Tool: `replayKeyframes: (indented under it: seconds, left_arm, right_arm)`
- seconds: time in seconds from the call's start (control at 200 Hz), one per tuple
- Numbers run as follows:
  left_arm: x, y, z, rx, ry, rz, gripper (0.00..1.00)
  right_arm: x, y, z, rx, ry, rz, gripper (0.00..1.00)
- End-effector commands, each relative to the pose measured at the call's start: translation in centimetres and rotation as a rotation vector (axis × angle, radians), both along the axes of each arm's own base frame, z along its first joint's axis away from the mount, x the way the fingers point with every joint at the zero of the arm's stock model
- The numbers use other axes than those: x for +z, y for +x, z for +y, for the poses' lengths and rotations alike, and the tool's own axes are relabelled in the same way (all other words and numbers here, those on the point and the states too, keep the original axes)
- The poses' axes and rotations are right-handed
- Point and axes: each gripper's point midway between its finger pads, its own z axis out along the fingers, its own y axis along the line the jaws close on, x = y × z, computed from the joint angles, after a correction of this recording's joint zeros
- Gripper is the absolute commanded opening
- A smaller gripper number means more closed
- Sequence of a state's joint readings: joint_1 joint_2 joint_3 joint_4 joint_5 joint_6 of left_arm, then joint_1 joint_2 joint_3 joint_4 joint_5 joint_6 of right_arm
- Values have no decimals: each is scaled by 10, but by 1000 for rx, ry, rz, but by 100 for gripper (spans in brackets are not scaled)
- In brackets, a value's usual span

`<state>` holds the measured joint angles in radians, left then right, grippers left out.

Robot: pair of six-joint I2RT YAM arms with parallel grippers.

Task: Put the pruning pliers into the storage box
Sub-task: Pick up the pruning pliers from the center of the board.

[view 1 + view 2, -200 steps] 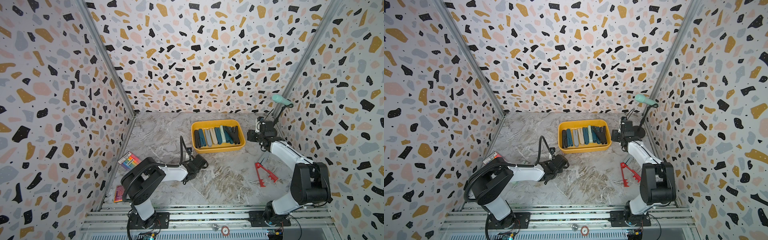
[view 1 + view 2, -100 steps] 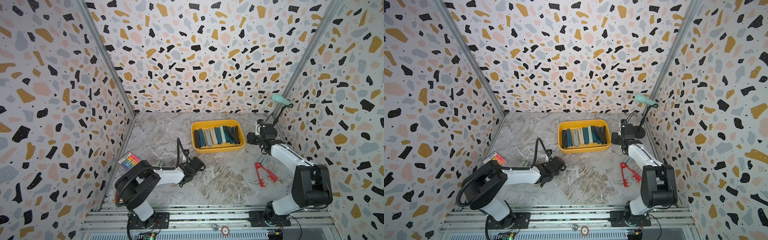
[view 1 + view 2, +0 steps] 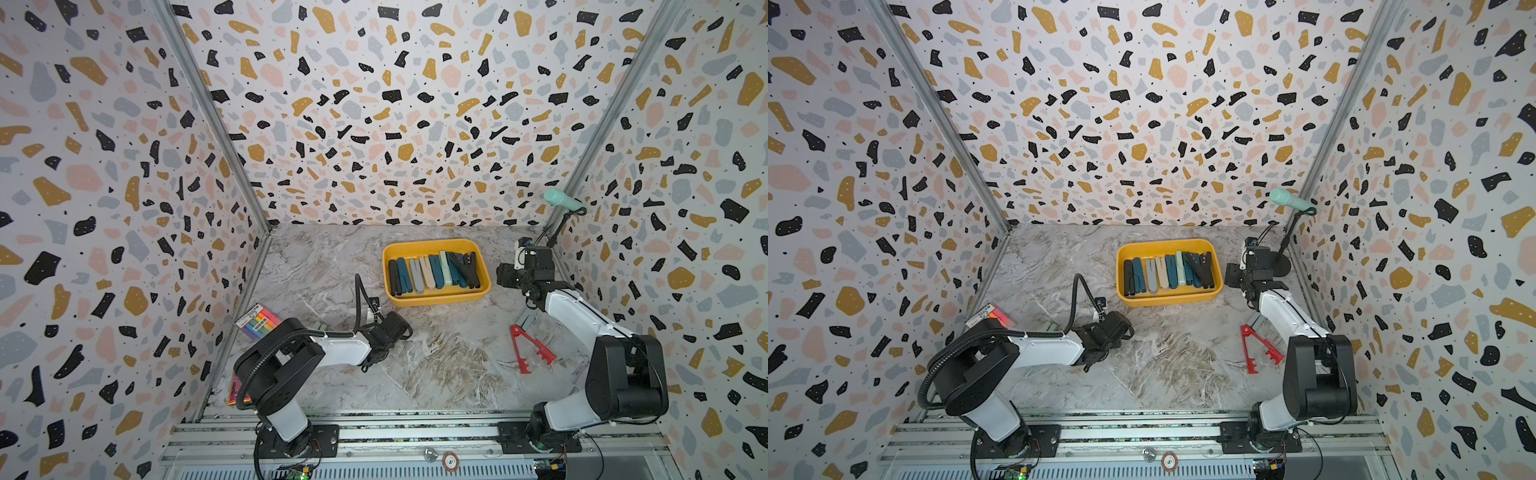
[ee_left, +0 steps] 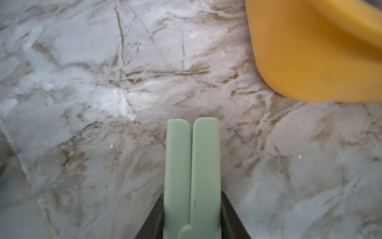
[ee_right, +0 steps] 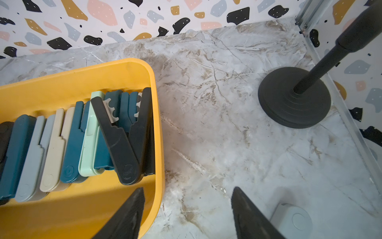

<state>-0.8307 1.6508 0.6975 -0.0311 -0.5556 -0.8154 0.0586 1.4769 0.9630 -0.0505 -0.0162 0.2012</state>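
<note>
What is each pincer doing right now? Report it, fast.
Left pincer: closed on the mint pruning pliers.
Right pincer: open, holding nothing, at the storage box rim.

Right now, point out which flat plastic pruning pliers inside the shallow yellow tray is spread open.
The black pliers at the end of the yellow tray nearest the right gripper: its arms splay into a V; the others lie folded.

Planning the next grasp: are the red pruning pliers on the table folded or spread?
Spread. In both top views the red pruning pliers lie with two arms splayed in a V from the hinge.
</note>
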Motion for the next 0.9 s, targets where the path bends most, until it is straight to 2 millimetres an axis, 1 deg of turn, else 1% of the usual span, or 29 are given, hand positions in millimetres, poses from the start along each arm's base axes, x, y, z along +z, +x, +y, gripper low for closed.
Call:
replayKeyframes:
  seconds: [0.0,0.06,0.165,0.27,0.36,0.496,0.591,0.651,0.716,0.831,0.896]
  left_arm:
    - [5,-7,11,16,3,4,26]
    - [16,-5,11,20,-4,-20,24]
    - [39,1,16,41,13,-66,24]
    - [69,8,18,53,21,-129,24]
    - [99,16,16,54,12,-192,25]
    - [142,36,7,49,-9,-297,27]
    - [162,54,-2,42,-16,-336,27]
    - [172,67,-13,20,-27,-352,27]
    - [178,81,-26,-7,-30,-358,27]
    - [179,107,-47,-42,-34,-345,27]
    - [176,122,-58,-57,-39,-339,27]
  right_arm:
    - [12,-2,0,-4,18,-38,69]
    - [13,-3,0,-3,22,-40,69]
    - [13,-4,0,-3,24,-42,69]
    - [10,-6,0,-4,27,-36,69]
    - [10,-7,1,-4,32,-38,69]
    - [9,-8,2,-1,40,-38,69]
    - [13,-8,3,4,46,-46,69]
    - [14,-9,3,1,51,-50,69]
    - [16,-10,4,3,54,-55,69]
    - [16,-11,4,5,58,-57,69]
    - [17,-11,4,5,57,-59,69]
